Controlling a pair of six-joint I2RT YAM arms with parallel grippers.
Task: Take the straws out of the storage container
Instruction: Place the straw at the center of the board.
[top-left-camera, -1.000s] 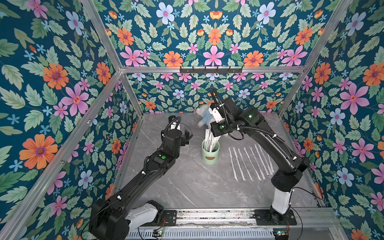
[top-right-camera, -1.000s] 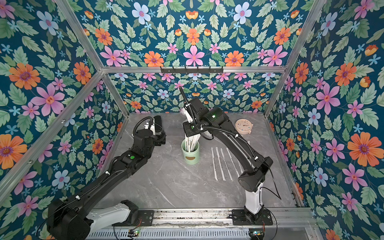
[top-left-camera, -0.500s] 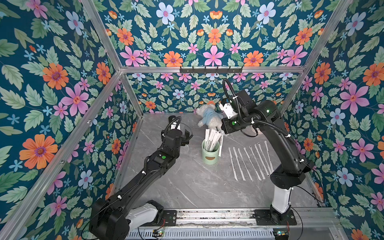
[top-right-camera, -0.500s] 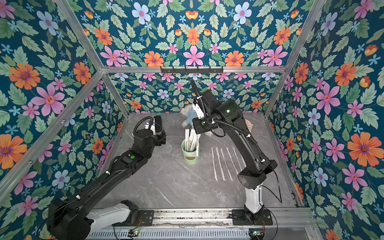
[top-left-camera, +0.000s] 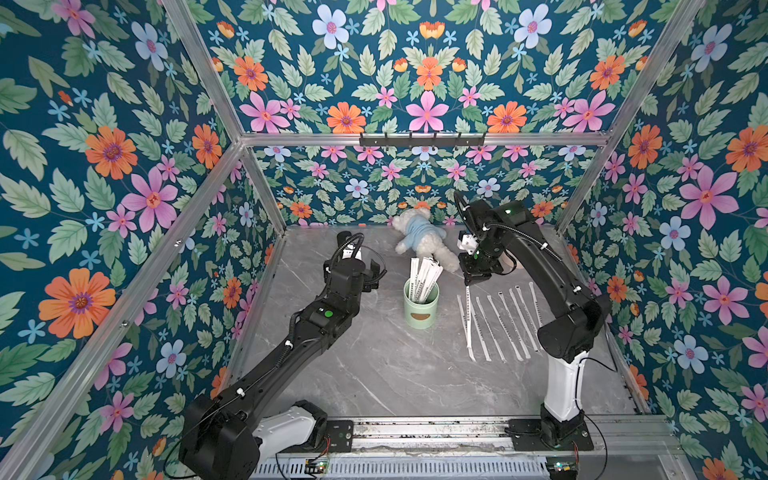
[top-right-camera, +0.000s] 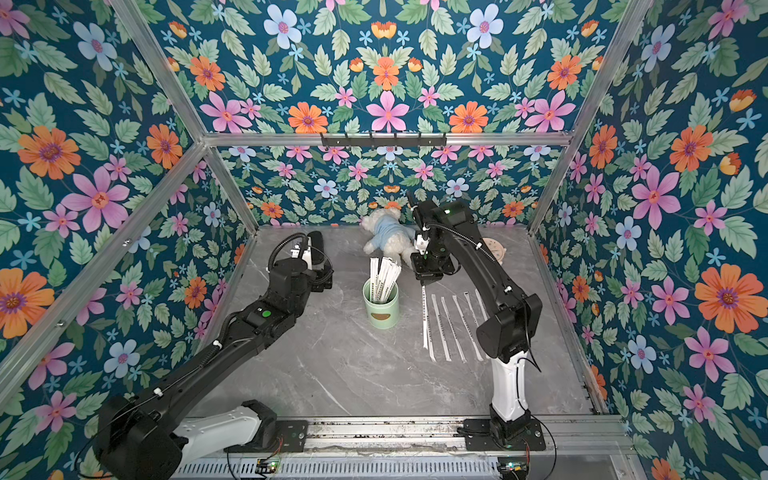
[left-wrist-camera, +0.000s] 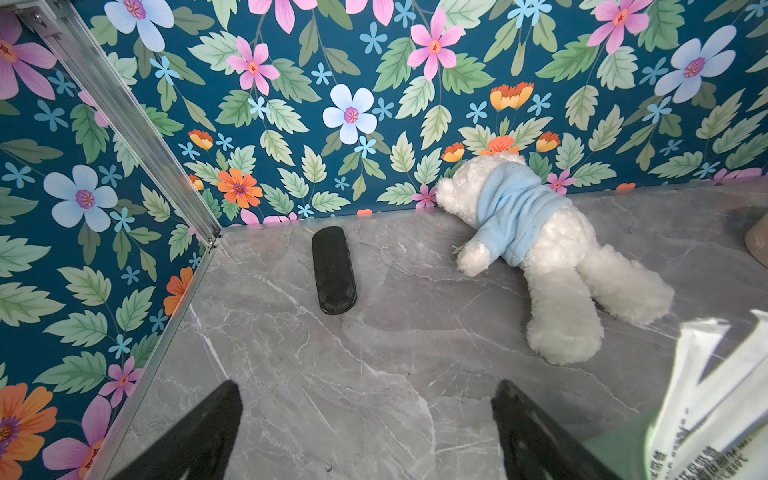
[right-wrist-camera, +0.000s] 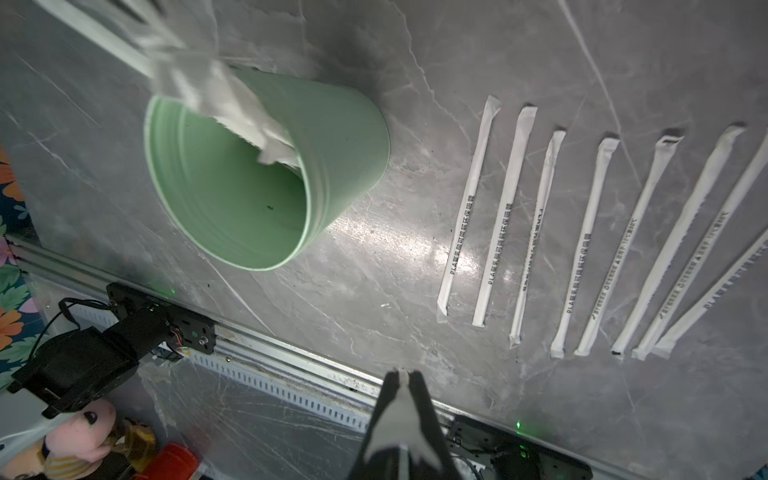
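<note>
The storage container is a mint-green cup standing mid-table, with several white paper-wrapped straws sticking out of it. My right gripper hangs to the right of the cup, shut on one straw that dangles straight down. Below it, several more straws lie in a row on the table. My left gripper stays left of the cup, open and empty, and the cup's rim shows at the frame's corner.
A white plush bear in a blue top lies against the back wall. A black oblong case rests at the back left. A round pinkish clock sits behind the right arm. Floral walls enclose three sides, and a metal rail runs along the front.
My right gripper has moved away from the cup's mouth with one straw and swung right, over the left end of the laid row. The left arm has stayed still.
</note>
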